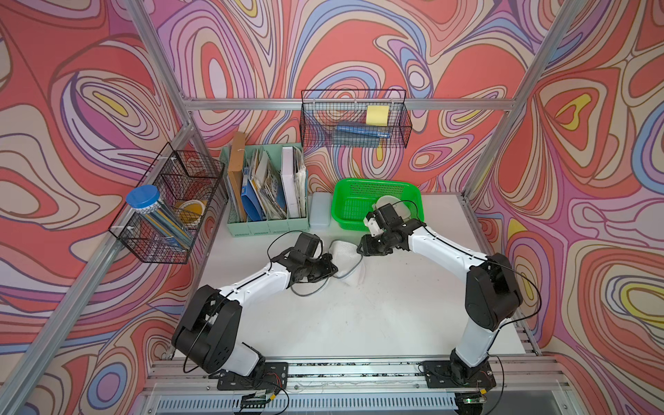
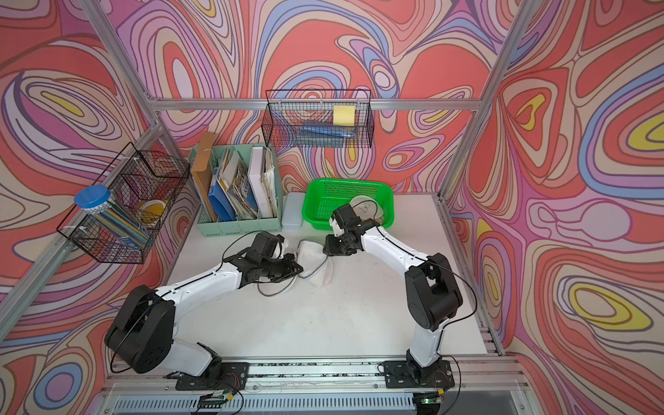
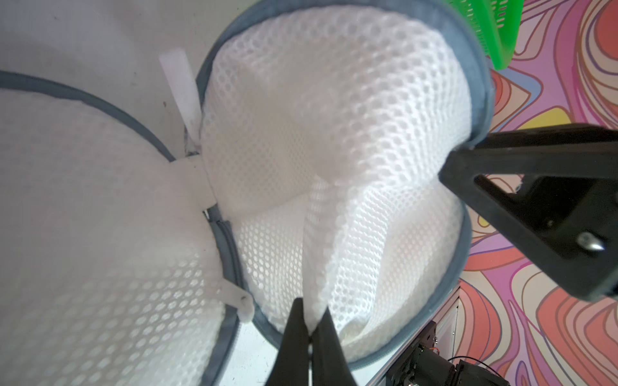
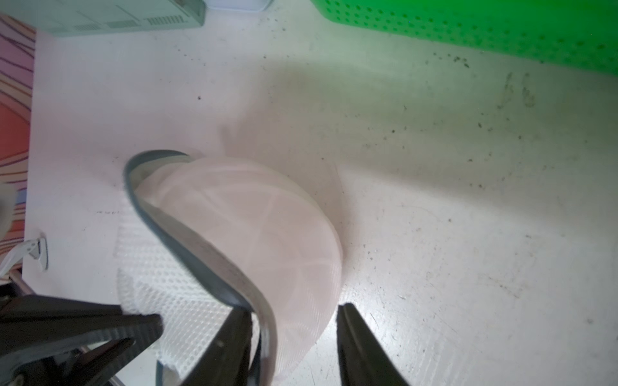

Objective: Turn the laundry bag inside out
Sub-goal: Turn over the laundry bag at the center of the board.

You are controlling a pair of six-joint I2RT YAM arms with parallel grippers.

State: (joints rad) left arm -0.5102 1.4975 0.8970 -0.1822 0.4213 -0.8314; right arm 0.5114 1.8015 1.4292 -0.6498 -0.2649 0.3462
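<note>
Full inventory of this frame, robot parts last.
white mesh laundry bag with grey rim: 1, white/grey, table centre, between the grippers.
green perforated plastic basket: 1, green, table rear.
white round item: 1, white, inside the basket, unidentifiable.
mint-green file organizer: 1, mint, table rear, holding papers.
translucent plastic box: 1, whitish, between organizer and basket.
black wire baskets: 2, black, back rail and left rail.
yellow note pad: 1, yellow, back-rail basket.
blue-lidded clear jar: 1, blue/clear, left-rail basket.
left gripper: 1, black, shut on bag mesh.
right gripper: 1, black, open, bag rim between its jaws.
</note>
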